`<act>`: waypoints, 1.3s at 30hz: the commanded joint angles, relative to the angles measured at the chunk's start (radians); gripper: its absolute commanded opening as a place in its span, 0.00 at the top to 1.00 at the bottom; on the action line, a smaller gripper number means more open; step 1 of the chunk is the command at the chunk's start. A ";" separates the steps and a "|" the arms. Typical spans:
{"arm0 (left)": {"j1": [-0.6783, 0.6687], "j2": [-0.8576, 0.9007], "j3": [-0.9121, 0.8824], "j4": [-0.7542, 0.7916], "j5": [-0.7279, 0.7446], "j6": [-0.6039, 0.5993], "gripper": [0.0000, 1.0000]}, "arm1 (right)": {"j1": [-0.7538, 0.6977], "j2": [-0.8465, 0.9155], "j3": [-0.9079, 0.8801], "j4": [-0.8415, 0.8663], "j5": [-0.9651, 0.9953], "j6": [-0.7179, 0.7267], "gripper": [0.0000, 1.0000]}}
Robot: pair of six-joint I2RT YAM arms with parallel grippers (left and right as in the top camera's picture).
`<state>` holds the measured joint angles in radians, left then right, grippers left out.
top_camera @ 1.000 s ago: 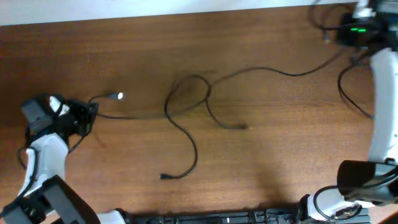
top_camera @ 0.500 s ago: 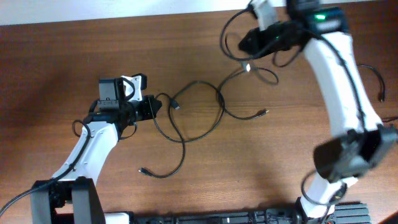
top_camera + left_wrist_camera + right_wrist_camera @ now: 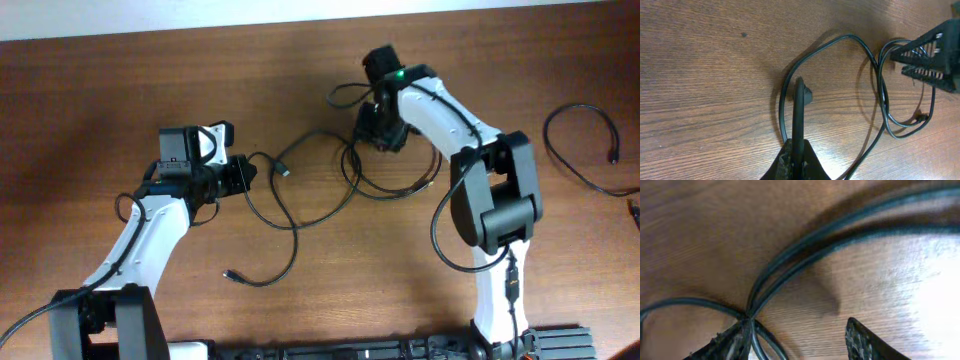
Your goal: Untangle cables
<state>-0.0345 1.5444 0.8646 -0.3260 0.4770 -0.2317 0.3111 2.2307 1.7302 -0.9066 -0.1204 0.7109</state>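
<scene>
From above, the cables (image 3: 352,170) lie as one loose tangle of loops about the middle of the table (image 3: 100,100). One plug end trails off toward the near edge. My left gripper (image 3: 243,172) sits at the tangle's left side, touching the outermost loop. My right gripper (image 3: 385,135) is down on the side of the tangle nearer the far edge, among the strands there. From this height I cannot read the gap of either one.

From my left wrist, my left fingers (image 3: 799,115) are pressed together at the bottom edge, with a held cable rising from them as a thin dark strip. Another strand of the cables (image 3: 850,36) runs along the left side of that strip and arches away over the wood. I cannot tell whether that other strand is pinched too or only lying against my fingers. Farther off, toward the top right of this view, my right gripper (image 3: 901,62) shows its two black fingers standing apart, with loops hanging around them.

From my right wrist, my two fingertips (image 3: 732,342) stand well apart at the bottom of the view, with bare wood between them. Several strands of the cables (image 3: 749,311) meet in a crossing just above the left tip. A pair of them runs off side by side toward the upper right. One strand curves down just inside that same tip, and nothing is clamped.
</scene>
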 commanded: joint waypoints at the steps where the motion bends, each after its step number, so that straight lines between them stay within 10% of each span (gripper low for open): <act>1: -0.002 -0.011 0.001 -0.006 -0.007 -0.011 0.96 | 0.074 0.019 -0.011 0.049 0.182 0.298 0.42; 3: -0.002 -0.011 0.001 -0.013 -0.007 -0.010 0.95 | 0.101 0.057 -0.011 0.079 0.174 0.381 0.47; 6: -0.002 -0.011 0.001 -0.013 -0.007 -0.010 0.93 | 0.128 0.098 -0.011 0.162 0.147 0.345 0.96; 13: -0.002 -0.011 0.001 -0.060 -0.089 -0.010 1.00 | -0.028 -0.207 0.155 0.348 -0.269 -0.273 0.96; 18: -0.002 -0.011 0.001 -0.272 -0.452 -0.010 1.00 | -0.372 -0.363 0.155 0.409 -0.541 -0.337 0.96; 21: -0.002 -0.011 0.001 -0.323 -0.537 -0.010 1.00 | -0.502 -0.352 0.153 0.383 -0.523 -0.452 0.96; 25: -0.002 -0.011 0.001 -0.475 -0.758 -0.031 1.00 | -0.558 -0.324 0.153 0.219 0.143 -0.558 0.96; 28: -0.002 -0.011 0.001 -0.460 -0.727 -0.349 0.95 | -0.536 -0.275 0.151 0.022 -0.102 -0.557 0.96; 37: -0.002 -0.011 0.001 -0.374 -0.608 -0.348 0.80 | -0.070 -0.246 0.001 -0.083 -0.199 -0.606 0.95; 39: -0.002 -0.011 0.001 -0.367 -0.608 -0.348 0.80 | 0.005 -0.243 -0.048 -0.035 -0.069 -0.606 0.79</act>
<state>-0.0364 1.5433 0.8650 -0.7010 -0.1375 -0.5694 0.2455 1.9743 1.7271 -0.9668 -0.3241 0.1143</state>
